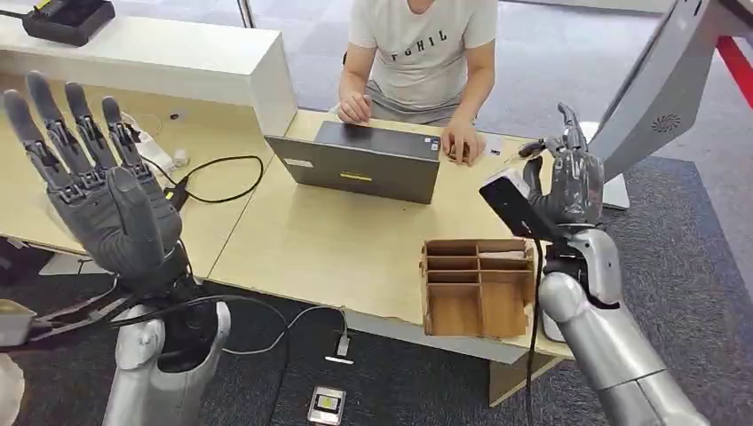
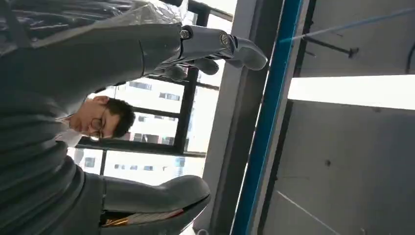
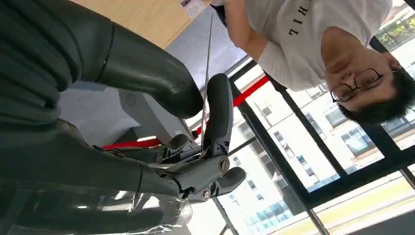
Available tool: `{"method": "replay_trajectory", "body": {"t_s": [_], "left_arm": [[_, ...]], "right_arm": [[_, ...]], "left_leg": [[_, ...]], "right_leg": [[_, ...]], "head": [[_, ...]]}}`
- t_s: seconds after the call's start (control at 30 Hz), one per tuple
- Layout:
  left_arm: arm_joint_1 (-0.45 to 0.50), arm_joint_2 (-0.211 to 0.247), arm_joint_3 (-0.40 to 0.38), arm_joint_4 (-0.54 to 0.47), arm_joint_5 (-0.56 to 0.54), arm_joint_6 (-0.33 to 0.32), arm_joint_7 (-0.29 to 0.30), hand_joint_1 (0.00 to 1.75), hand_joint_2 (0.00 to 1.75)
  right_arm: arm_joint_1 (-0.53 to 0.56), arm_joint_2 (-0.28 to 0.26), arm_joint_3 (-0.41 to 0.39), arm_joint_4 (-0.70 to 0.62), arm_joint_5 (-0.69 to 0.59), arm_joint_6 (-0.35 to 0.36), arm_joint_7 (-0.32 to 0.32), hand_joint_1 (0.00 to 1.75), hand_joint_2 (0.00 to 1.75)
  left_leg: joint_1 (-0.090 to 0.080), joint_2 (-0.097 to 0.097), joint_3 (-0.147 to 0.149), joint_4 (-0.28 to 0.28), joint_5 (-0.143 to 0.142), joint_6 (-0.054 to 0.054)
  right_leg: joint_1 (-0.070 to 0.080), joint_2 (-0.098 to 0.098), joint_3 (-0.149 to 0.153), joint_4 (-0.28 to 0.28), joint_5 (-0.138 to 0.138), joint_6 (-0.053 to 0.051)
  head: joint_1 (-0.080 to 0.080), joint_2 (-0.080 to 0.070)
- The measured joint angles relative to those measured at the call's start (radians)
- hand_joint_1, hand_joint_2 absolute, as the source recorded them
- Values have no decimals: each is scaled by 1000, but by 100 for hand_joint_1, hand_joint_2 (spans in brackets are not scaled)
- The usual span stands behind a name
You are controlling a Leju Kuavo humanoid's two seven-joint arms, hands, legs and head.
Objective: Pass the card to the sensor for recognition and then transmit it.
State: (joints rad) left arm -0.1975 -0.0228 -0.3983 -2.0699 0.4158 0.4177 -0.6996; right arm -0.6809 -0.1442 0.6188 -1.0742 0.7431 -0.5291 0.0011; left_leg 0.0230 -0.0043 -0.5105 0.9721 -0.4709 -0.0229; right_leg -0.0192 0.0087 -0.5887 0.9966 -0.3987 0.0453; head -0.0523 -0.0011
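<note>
Card (image 3: 207, 73) pinched edge-on between thumb and finger of right hand (image 1: 568, 182), raised over counter (image 1: 337, 248) | left hand (image 1: 93, 177) spread, holding nothing | risk: thin pinch could slip, dropping card.

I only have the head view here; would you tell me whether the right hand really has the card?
Observer: Yes. The right wrist view shows the card edge-on, a thin sliver pinched between the thumb and a dark finger of the right hand.
Operator: Thank you. Is anything tucked in the left hand's palm?
Observer: No. In the left wrist view the left hand has its thumb and fingers apart, and only a man and the window show through the gap.
</note>
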Motion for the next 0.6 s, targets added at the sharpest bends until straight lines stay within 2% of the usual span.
{"method": "replay_trajectory", "body": {"t_s": [0.1, 0.33, 0.6], "left_arm": [[10, -26, 9, 14, -15, -98, 0, 0, 175], [30, -32, 22, 25, -12, -158, 0, 0, 175], [49, -32, 26, 35, -4, -176, 0, 0, 175]], "right_arm": [[-188, 83, 9, 196, 36, 21, -19, 175, 175], [-293, 143, 22, 337, 80, 44, 24, 175, 175], [-347, 170, 37, 439, 95, 51, 60, 175, 175]], "left_leg": [[0, 0, -1, 0, 0, 0], [0, 0, -2, 0, 0, 0], [0, 0, -1, 0, 0, 0]], "right_leg": [[0, 0, -1, 1, 0, 0], [0, 0, -1, 1, 0, 0], [0, 0, -1, 1, 0, 0]], "head": [[0, 0], [0, 0], [0, 0]]}}
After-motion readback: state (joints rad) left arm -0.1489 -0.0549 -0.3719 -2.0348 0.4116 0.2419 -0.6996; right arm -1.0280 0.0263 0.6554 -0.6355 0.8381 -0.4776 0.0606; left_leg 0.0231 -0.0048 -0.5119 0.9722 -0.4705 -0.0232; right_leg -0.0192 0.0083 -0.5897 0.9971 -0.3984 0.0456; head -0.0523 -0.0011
